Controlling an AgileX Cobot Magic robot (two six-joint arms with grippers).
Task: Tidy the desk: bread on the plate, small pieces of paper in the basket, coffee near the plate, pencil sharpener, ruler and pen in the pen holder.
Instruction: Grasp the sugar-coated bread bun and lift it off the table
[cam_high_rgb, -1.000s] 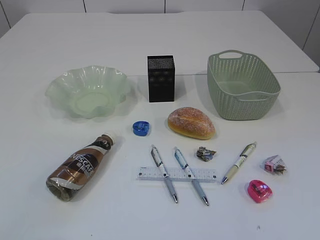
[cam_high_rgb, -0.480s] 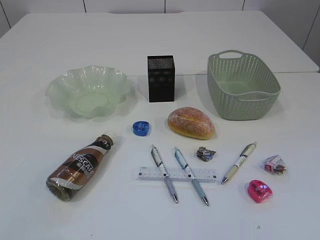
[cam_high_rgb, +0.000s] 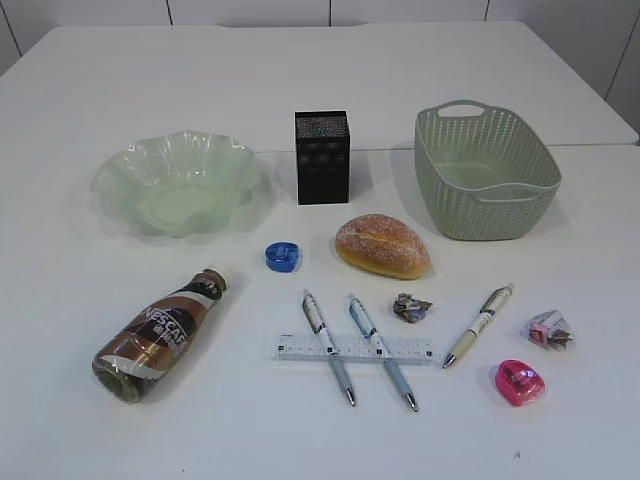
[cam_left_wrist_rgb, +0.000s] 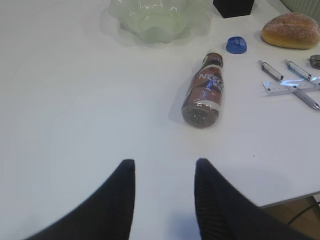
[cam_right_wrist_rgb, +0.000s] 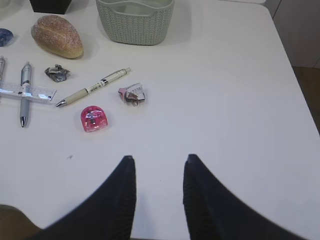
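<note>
Neither arm shows in the exterior view; only the wrist views give them. The left gripper (cam_left_wrist_rgb: 164, 167) hangs well above bare white surface (cam_left_wrist_rgb: 75, 100), its dark jaws spread with nothing between them, tips pointing toward the far side. Ahead of those jaws and a little to their right lies the coffee bottle (cam_left_wrist_rgb: 204, 91) on its side, base toward the jaws, cap away. Beyond it sits the blue pencil sharpener (cam_left_wrist_rgb: 236, 45), and farther off the pale green plate (cam_left_wrist_rgb: 157, 17), cut by the top edge. The black pen holder (cam_left_wrist_rgb: 233, 7) is mostly cropped there.

The right gripper (cam_right_wrist_rgb: 157, 164) is posed the same way, jaws apart and empty above the surface. Ahead and to their left lies the pink pencil sharpener (cam_right_wrist_rgb: 94, 119); just past it are a pen (cam_right_wrist_rgb: 92, 88) and a folded paper piece (cam_right_wrist_rgb: 132, 95), with a crumpled paper piece (cam_right_wrist_rgb: 57, 73) farther left. The bread (cam_right_wrist_rgb: 56, 36) and the basket (cam_right_wrist_rgb: 135, 22) lie well ahead, the basket's far rim cut off. The ruler (cam_right_wrist_rgb: 27, 92), under two crossed pens (cam_right_wrist_rgb: 24, 92), runs off the left edge, so its full length is hidden in this view.
</note>
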